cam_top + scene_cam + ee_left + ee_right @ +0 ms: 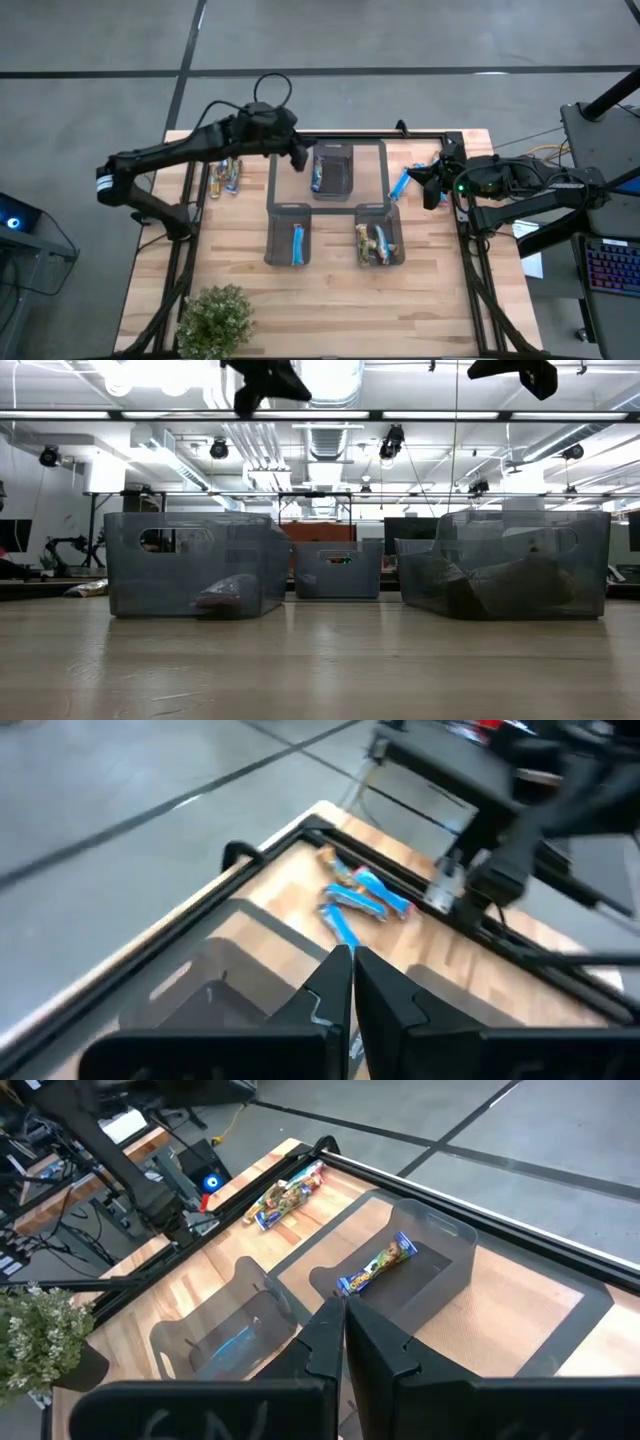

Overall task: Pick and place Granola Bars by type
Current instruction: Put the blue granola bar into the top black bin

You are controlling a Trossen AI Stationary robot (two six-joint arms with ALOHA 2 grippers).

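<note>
Three clear grey bins stand on the wooden table. The far bin (332,170) holds one blue-and-yellow bar (378,1266). The near left bin (288,235) holds a blue bar (297,244). The near right bin (380,240) holds brownish-gold bars (372,243). Loose blue bars (404,181) lie at the table's right, also seen in the left wrist view (360,900). More loose bars (225,178) lie at the far left. My left gripper (298,155) is shut and empty, up beside the far bin's left wall. My right gripper (428,186) is shut and empty, next to the loose blue bars.
A potted plant (214,316) stands at the table's near left corner. A black frame rail (420,135) runs along the far and side edges. In the low view both grippers (265,380) (515,372) hang high above the bins.
</note>
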